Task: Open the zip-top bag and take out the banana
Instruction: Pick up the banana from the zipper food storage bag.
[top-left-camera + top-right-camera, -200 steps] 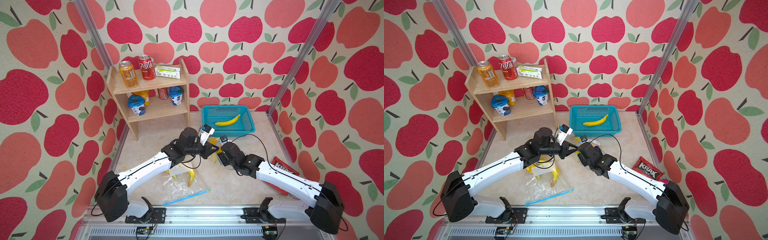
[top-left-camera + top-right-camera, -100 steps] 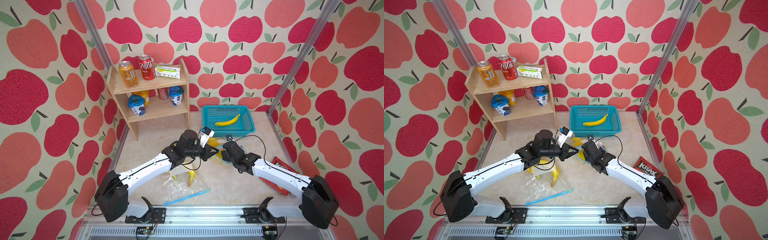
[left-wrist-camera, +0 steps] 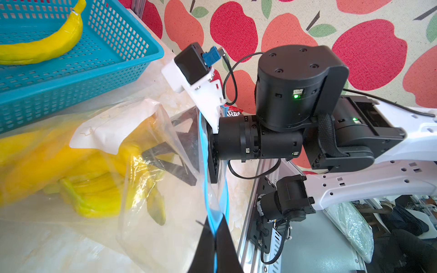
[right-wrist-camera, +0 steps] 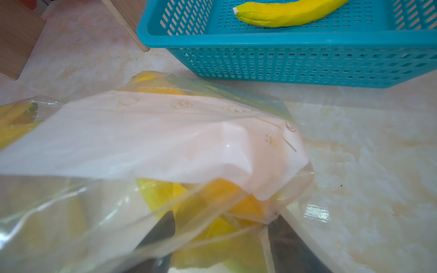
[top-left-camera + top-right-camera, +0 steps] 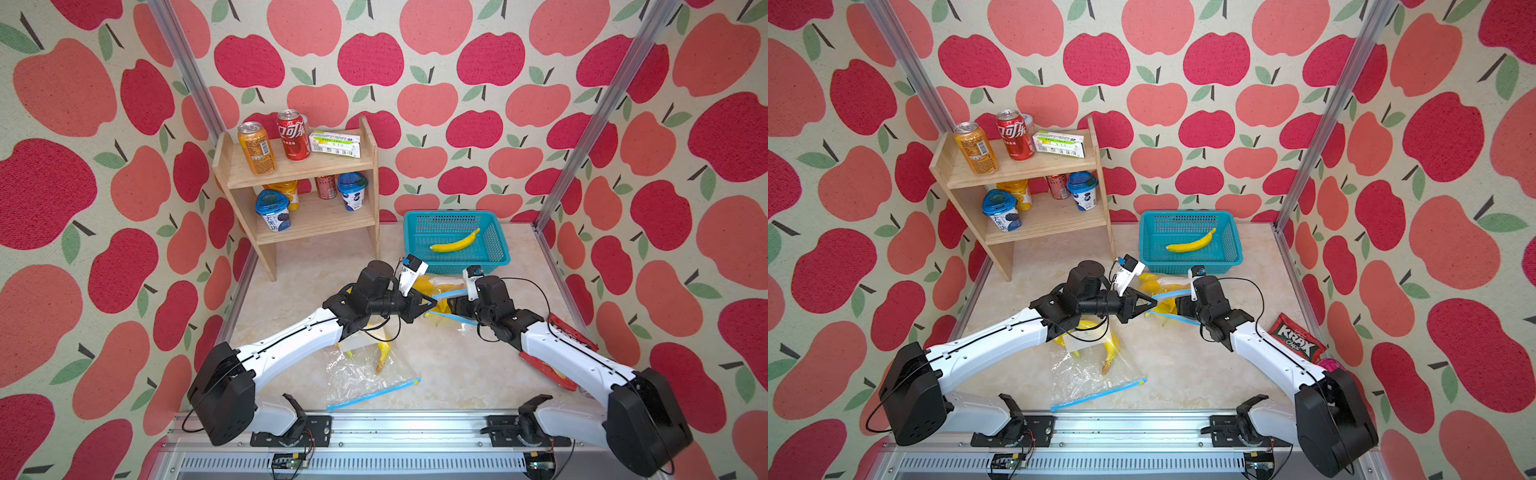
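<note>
The left gripper [image 3: 214,232] is pressed together, its 2 black tapered fingers pinching the blue zip strip [image 3: 209,208] at the mouth of the zip-top bag [image 3: 165,236]. The right gripper [image 4: 225,218] is inside that mouth, spread to either side of the banana [image 4: 238,204]; whether it presses the fruit I cannot tell. The bag is thin, clear, crinkled film with a matte white label patch [image 4: 142,141]. The yellow banana lies inside it on the table [image 5: 457,365], a glossy beige marbled surface.

In both top views the 2 grippers nearly meet at mid-table. At 12 o'clock from them, just beyond the bag, stands a teal perforated plastic basket [image 5: 490,259] holding 1 smooth, curved loose banana [image 5: 455,242]. At 7 o'clock lies a second bag [image 5: 357,386], crumpled. At 10 o'clock stands a wooden shelf [image 5: 324,166], and at 4 o'clock a red crisp packet [image 5: 1293,334].
</note>
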`<control>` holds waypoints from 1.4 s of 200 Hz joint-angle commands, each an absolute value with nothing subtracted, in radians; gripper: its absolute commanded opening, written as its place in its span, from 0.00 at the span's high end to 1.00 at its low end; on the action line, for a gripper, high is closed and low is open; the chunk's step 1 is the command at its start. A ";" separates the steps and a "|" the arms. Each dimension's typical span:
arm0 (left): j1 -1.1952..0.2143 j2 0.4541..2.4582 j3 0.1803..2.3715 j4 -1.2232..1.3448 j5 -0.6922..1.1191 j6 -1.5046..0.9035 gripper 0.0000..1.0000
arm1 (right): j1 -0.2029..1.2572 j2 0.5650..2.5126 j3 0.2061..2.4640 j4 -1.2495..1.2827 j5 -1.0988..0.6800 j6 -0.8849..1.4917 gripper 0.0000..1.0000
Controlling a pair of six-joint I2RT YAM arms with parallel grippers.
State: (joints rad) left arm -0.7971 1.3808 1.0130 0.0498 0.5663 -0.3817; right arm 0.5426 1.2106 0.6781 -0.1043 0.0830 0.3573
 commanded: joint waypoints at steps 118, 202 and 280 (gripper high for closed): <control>-0.764 1.310 1.012 0.074 0.581 -0.393 1.00 | 0.491 1.305 0.650 -0.129 0.301 0.370 0.44; -0.757 1.285 0.988 0.081 0.582 -0.402 1.00 | 0.493 1.504 0.733 -0.121 0.264 0.377 0.58; -0.741 1.315 0.990 0.083 0.583 -0.414 1.00 | 0.653 1.280 0.759 -0.282 0.258 0.354 0.76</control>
